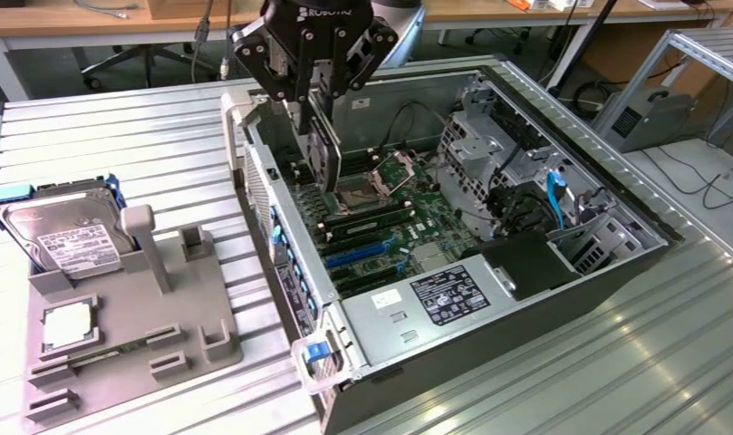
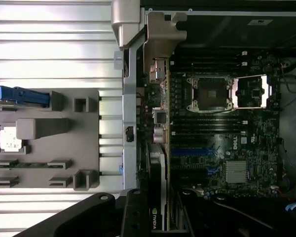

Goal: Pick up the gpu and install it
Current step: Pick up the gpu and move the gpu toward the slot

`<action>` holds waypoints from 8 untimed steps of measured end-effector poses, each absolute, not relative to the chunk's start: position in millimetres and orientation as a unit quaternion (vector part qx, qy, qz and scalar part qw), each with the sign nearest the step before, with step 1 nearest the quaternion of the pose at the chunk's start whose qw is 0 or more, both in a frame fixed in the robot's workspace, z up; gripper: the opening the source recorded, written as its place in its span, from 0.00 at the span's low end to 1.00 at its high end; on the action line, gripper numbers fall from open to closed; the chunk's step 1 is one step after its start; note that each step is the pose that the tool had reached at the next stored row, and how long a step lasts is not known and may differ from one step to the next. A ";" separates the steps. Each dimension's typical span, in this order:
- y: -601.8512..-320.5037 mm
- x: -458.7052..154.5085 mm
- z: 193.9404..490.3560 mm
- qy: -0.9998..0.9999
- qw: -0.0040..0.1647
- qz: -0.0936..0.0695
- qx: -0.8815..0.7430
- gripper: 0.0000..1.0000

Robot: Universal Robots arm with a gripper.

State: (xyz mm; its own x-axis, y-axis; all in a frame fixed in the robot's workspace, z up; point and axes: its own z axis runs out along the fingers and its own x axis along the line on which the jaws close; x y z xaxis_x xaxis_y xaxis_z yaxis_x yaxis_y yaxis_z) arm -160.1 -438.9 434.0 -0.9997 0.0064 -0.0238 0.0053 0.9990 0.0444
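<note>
Hanging over an open tower computer case [image 1: 608, 195], the black tool [image 1: 313, 109] is clamped on the gpu [image 1: 323, 152]. The card stands on edge above the green motherboard [image 1: 397, 222], close to the case wall at the exterior view's left. The case lies on a ribbed silver metal table [image 1: 124, 136], beside a grey holder [image 1: 160, 299] carrying a hard drive [image 1: 64, 231]. Wooden desks [image 1: 76, 18] line the room behind.

Ribbed metal table [image 1: 124, 136] carries a grey holder [image 1: 203, 317]; beside it, open computer case [image 1: 487, 362].
</note>
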 end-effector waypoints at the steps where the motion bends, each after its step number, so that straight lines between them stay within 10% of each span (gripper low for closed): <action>1: -438.7 -159.1 434.0 1.000 0.012 0.022 0.003 0.27; 8: -437.8 -151.8 434.0 1.000 0.012 0.022 0.003 0.27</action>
State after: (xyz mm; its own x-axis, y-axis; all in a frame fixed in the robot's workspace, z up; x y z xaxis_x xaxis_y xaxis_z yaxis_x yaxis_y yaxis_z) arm -151.8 -437.8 434.0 -0.9997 0.0064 -0.0238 0.0053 0.9990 0.0444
